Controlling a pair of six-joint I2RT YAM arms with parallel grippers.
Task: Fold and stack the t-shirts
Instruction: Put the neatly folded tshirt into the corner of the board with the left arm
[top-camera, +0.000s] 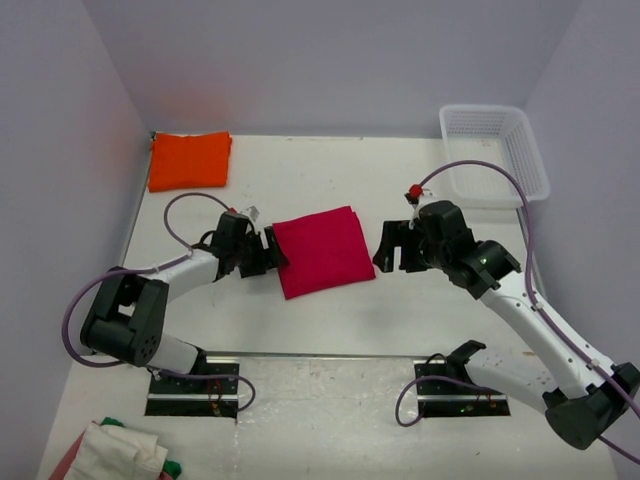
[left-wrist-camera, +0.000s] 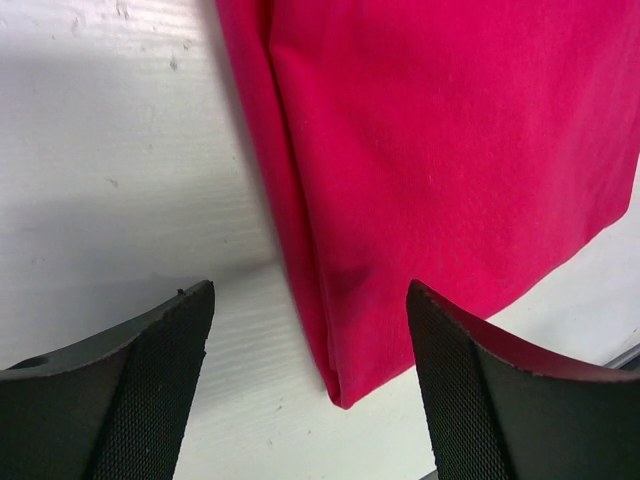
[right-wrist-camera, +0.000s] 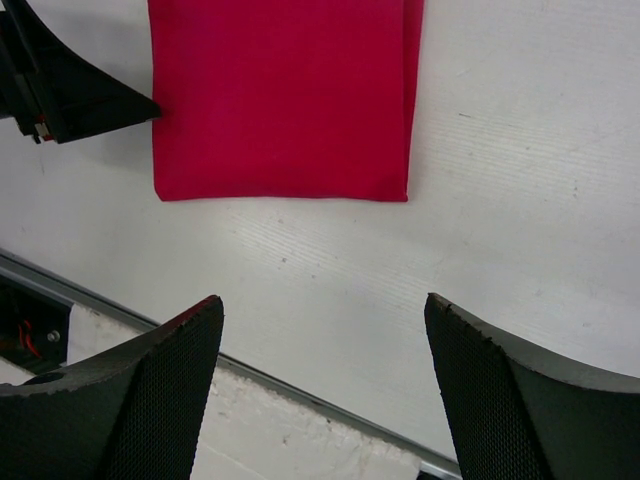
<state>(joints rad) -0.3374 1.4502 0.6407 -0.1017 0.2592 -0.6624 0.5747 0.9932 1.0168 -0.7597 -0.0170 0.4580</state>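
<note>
Now: crimson t-shirt (top-camera: 322, 250) lies folded flat in the middle of the table (top-camera: 330, 325). Left gripper (top-camera: 274, 252) sits at its left edge, jaws spread, holding nothing. Right gripper (top-camera: 386, 248) is just off its right edge, likewise spread and empty. Orange t-shirt (top-camera: 189, 160) lies folded in the far-left corner.

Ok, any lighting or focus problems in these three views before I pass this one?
Top external: even light, soft shadows, a violet cast on the walls, and the red t-shirt is sharp. Left wrist: a broad grey shadow lies across the table beside the shirt, and the cloth weave is slightly soft. Right wrist: bright table, no glare, crisp shirt edges.
</note>
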